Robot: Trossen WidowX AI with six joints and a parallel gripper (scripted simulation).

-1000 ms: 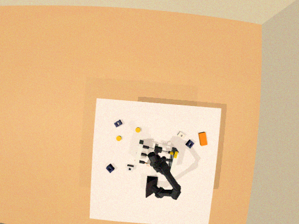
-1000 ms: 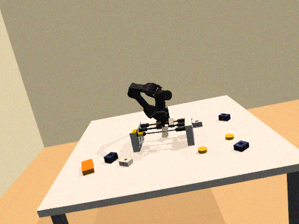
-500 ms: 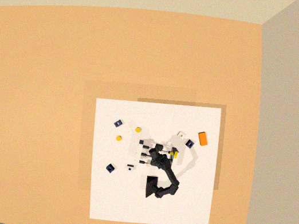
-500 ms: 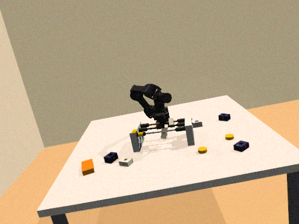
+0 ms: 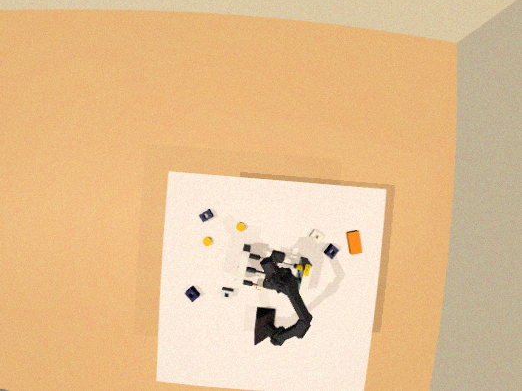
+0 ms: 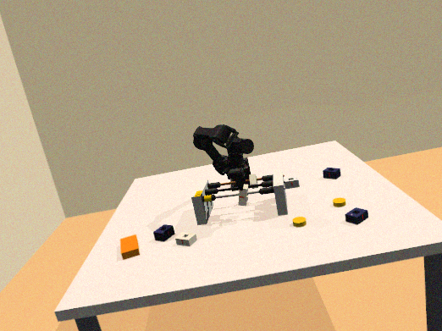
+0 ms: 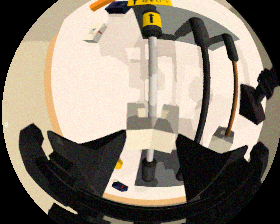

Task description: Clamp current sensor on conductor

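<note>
A rack with two grey end posts (image 6: 203,209) (image 6: 280,198) carries three dark-ended conductors. The nearest one in the side view is a grey rod (image 7: 151,66) (image 6: 226,195). Its end bears the yellow LOAD marker (image 7: 150,21) (image 6: 198,194) (image 5: 303,269). The grey split-core sensor (image 7: 140,118) (image 6: 243,197) sits round this rod about midway along it. My gripper (image 7: 151,136) (image 6: 240,184) (image 5: 276,269) comes down from above and is shut on the sensor, one dark finger on each side. I cannot read the sensor's arrow, and I cannot tell whether the latch is closed.
On the white table (image 6: 254,256) lie an orange block (image 6: 129,245) (image 5: 354,242), navy blocks (image 6: 163,232) (image 6: 356,215) (image 6: 331,173), yellow discs (image 6: 299,221) (image 6: 339,201) and small white blocks (image 6: 185,239) (image 6: 291,183). The two other conductors run beside the held one.
</note>
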